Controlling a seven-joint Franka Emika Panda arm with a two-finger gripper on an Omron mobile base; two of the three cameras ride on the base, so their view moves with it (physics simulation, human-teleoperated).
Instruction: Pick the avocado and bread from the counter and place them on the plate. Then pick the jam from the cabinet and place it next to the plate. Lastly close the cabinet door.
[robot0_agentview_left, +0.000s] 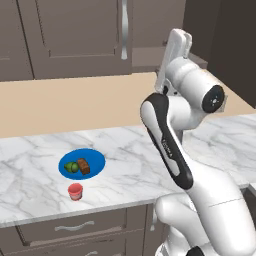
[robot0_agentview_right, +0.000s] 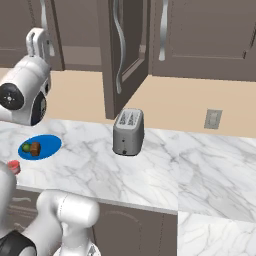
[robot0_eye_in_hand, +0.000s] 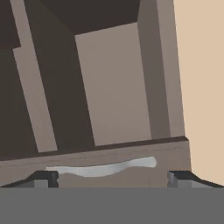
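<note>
Hand view: end effector (robot0_eye_in_hand: 113, 178) fingers apart, in front of the open cabinet, the curved silver handle (robot0_eye_in_hand: 103, 168) of the neighbouring dark grey-brown cabinet door (robot0_eye_in_hand: 114, 83) beyond them. Green avocado (robot0_agentview_left: 73, 167) and brown bread (robot0_agentview_left: 83, 166) on the blue plate (robot0_agentview_left: 96, 159); red jam jar (robot0_agentview_left: 75, 191) below, lower left. Risk: fingers snagging the handle, door left ajar.
</note>
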